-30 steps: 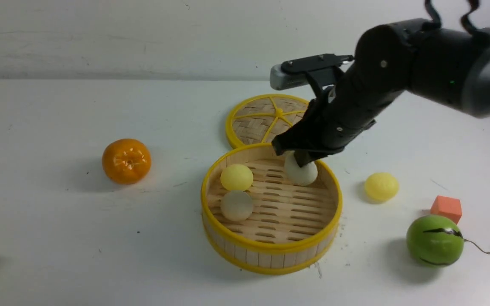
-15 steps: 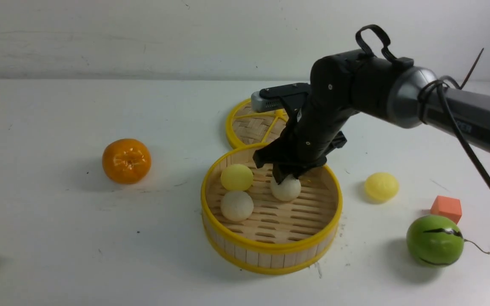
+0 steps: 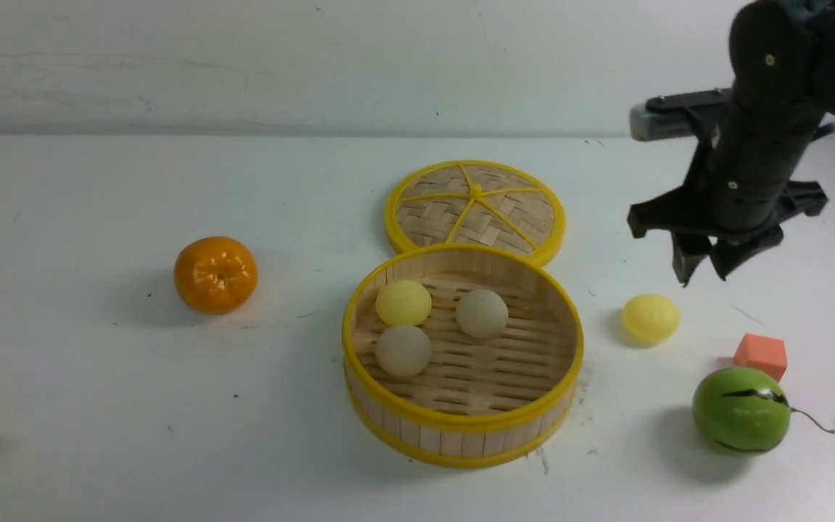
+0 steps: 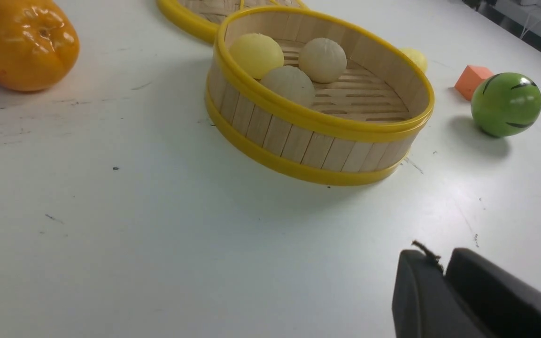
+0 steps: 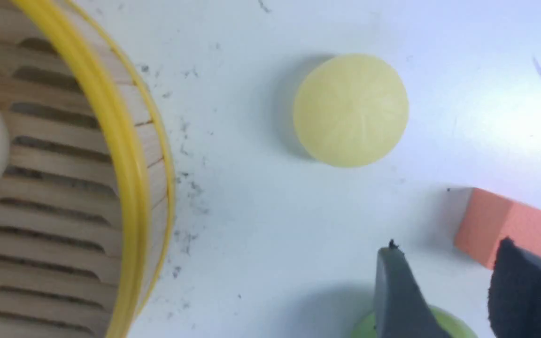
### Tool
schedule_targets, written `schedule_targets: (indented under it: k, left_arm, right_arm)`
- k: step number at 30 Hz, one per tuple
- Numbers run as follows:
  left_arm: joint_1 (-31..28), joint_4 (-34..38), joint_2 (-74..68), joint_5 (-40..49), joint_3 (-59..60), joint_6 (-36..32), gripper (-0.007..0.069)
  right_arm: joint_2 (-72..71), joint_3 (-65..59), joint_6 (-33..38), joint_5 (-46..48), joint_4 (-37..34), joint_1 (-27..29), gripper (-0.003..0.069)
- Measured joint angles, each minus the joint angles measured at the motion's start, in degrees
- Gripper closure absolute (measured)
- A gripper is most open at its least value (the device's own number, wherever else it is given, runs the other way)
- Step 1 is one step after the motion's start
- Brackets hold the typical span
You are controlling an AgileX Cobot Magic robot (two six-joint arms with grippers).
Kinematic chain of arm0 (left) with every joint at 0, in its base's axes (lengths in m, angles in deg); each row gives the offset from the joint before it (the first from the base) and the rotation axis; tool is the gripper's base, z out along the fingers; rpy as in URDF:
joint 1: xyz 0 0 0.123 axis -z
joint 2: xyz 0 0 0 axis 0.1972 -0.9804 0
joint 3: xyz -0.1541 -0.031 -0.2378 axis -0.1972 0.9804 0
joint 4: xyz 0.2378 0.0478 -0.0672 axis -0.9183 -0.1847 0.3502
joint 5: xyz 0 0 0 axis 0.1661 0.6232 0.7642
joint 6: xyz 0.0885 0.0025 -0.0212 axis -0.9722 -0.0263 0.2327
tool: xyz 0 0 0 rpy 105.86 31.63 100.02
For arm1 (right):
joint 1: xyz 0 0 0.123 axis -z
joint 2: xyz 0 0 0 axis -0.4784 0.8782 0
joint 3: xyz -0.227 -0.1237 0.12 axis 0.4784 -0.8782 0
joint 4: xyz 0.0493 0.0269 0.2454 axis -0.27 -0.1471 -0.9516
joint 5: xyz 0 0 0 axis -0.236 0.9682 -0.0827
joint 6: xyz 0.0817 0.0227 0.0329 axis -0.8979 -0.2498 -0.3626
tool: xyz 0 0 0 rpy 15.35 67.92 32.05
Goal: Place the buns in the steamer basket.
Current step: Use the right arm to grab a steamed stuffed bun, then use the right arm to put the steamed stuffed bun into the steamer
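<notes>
Three buns [image 3: 481,313] are being held in the basket [image 3: 461,424]; a fourth [image 3: 649,317] (pale yellow) is being left outside, near the right gripper [image 3: 700,275], spread empty.

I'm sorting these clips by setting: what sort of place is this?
Probably a robotics test bench, not a kitchen: a plain white table, toy buns in a steamer basket, and stray props such as an orange cube and a green melon ball.
</notes>
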Motion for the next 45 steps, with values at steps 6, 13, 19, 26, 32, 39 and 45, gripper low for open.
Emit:
schedule_targets:
  k: [6, 13, 19, 26, 32, 39, 45]
  left_arm:
    - [0.00, 0.00, 0.00, 0.00, 0.00, 0.00, 0.0550]
    - [0.00, 0.00, 0.00, 0.00, 0.00, 0.00, 0.0540]
    - [0.00, 0.00, 0.00, 0.00, 0.00, 0.00, 0.0533]
    - [0.00, 0.00, 0.00, 0.00, 0.00, 0.00, 0.0530]
    - [0.00, 0.00, 0.00, 0.00, 0.00, 0.00, 0.0522]
    - [0.00, 0.00, 0.00, 0.00, 0.00, 0.00, 0.0522]
    - [0.00, 0.00, 0.00, 0.00, 0.00, 0.00, 0.0522]
  right_arm:
    - [4.16, -0.50, 4.59, -5.95, -8.69, 3.11, 0.0384]
    - [9.61, 2.01, 5.63, -9.43, -8.35, 3.20, 0.0344]
    - [12.52, 3.55, 5.63, -10.64, -7.81, 3.37, 0.0343]
    - [13.29, 3.61, 5.63, -12.01, -7.81, 3.41, 0.0351]
    - [13.30, 3.61, 5.63, -12.14, -7.56, 3.41, 0.0452]
    - [13.30, 3.61, 6.05, -11.79, -6.62, 3.41, 0.0582]
    - [10.93, 3.61, 8.62, -8.95, -5.81, 3.41, 0.0659]
